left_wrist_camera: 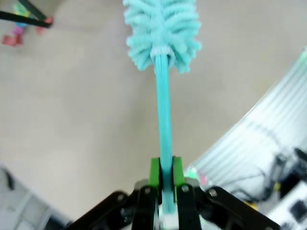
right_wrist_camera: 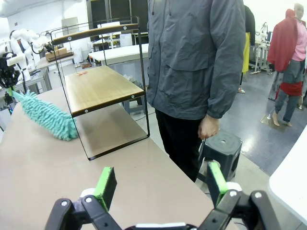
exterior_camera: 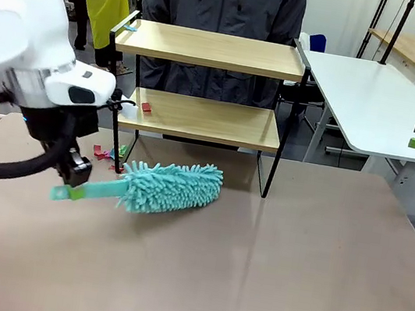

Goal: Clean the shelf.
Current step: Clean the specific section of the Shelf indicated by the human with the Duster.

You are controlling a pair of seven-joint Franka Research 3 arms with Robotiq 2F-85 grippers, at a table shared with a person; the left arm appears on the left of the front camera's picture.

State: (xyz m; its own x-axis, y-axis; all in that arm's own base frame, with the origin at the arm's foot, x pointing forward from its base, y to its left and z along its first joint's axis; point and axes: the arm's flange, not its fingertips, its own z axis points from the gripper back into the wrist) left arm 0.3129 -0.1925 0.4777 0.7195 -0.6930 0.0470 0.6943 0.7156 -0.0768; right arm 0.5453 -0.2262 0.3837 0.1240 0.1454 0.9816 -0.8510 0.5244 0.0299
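The left gripper (exterior_camera: pixel 73 170) was clamped shut on the flat teal handle (left_wrist_camera: pixel 164 120) of a microfibre duster (exterior_camera: pixel 171 188). In the left wrist view the green pads (left_wrist_camera: pixel 154 168) pinched the handle near its end. The fluffy head (left_wrist_camera: pixel 161 28) was held above the brown table (exterior_camera: pixel 267 275), pointing right, just in front of the shelf's left legs.

The shelf (exterior_camera: pixel 208 49) stood at the far middle of the table, with a person (right_wrist_camera: pixel 196 62) close behind it. A small red scrap (exterior_camera: pixel 146 106) sat at the left end of the lower board (exterior_camera: pixel 205 120). More coloured scraps (exterior_camera: pixel 102 153) lay on the table by the near left leg. The right gripper (right_wrist_camera: pixel 160 184) hung well off to the right with its jaws wide apart and nothing between them.

The step in hand looked like bringing the duster up to a board, with no wiping done yet. To do it well, the arm should keep the head clear of the table when swinging it far. The head should enter between the black uprights (exterior_camera: pixel 129 115) rather than across one. On the lower board it needs to go in flat, under the top board (exterior_camera: pixel 210 36), then sweep from one end to the other so the red scrap goes off the open edge. The grip was near the handle's tip, so a hard press could twist the duster in the pads; light, even strokes would suit. Strokes should stop short of the far edge, where the person stood.
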